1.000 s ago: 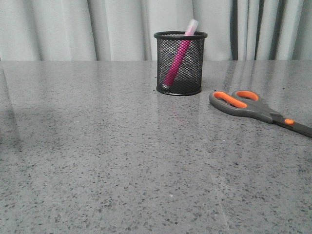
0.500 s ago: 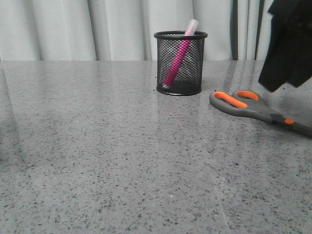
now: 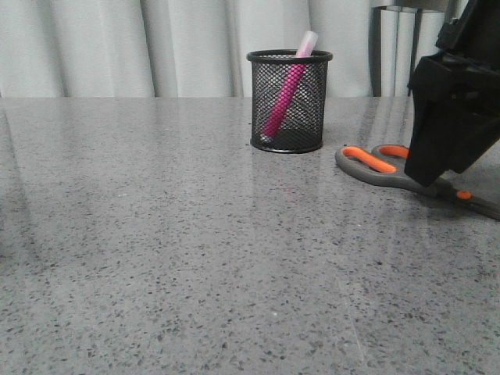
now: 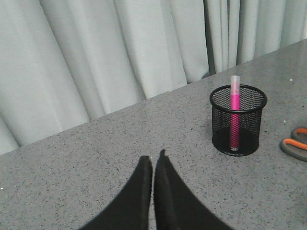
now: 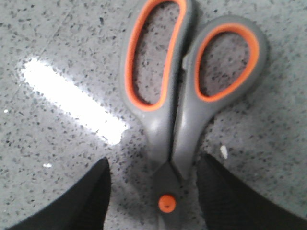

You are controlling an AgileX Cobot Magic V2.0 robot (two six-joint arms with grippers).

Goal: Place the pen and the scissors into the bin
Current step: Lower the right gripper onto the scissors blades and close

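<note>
- Pen point(image 3: 284, 92): stands inside the bin point(image 3: 289, 117), upper centre of the front view. It leans, its lower end at the bin's left floor and its clear cap rising past the rim at upper right. In the left wrist view the pen point(image 4: 235, 108) reads near upright in the bin point(image 4: 238, 136), right of centre.
- Scissors point(image 3: 383, 166): lie flat on the grey speckled table point(image 3: 172, 250), right of the bin and apart from it, at the right edge of the front view. Handles point toward the bin; blades run off to the lower right. Blades closed. Parts of both orange-lined loops show at the far right edge of the left wrist view point(image 4: 296, 143).
- Right gripper point(image 3: 437, 168): low over the scissors at the right side of the front view, hiding part of the handles. In the right wrist view the gripper point(image 5: 153, 191) is part open, one finger point(image 5: 91, 196) at lower left and the other at lower right, either side of the scissors point(image 5: 168, 134) near the orange pivot dot point(image 5: 166, 203). Neither finger touches the scissors.
- Left gripper point(image 4: 153, 184): bottom centre of the left wrist view, fingers pressed together with nothing between them, above bare table, well apart from the bin.
- Pale grey curtain point(image 3: 117, 47) fills the background.
</note>
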